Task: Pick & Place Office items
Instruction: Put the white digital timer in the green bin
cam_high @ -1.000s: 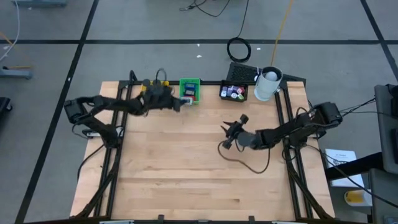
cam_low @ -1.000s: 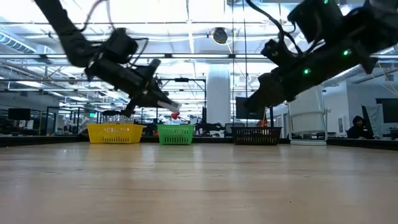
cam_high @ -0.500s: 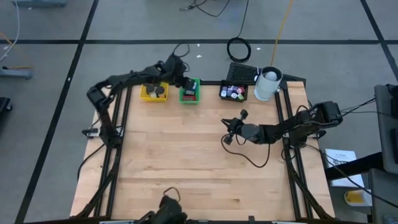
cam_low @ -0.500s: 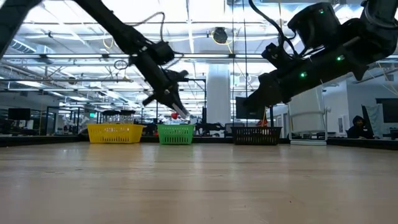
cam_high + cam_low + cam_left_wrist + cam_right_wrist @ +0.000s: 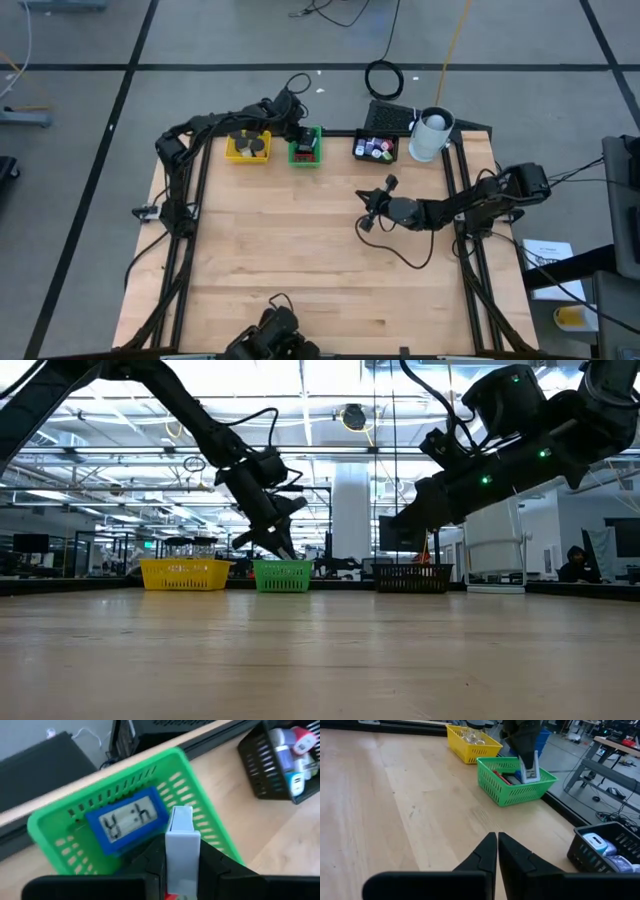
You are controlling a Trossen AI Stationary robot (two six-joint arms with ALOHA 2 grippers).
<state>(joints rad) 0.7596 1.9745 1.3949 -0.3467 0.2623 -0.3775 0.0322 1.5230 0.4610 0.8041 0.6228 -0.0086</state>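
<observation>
The yellow tray [image 5: 246,148] is left behind. The left gripper [image 5: 181,851], now carried over the green tray [image 5: 305,146], is clamped on a pale flat item [image 5: 181,840] above a blue piece [image 5: 127,819]; release appears imminent. The right gripper [image 5: 497,851], mid-table, is now drawn together, empty.
</observation>
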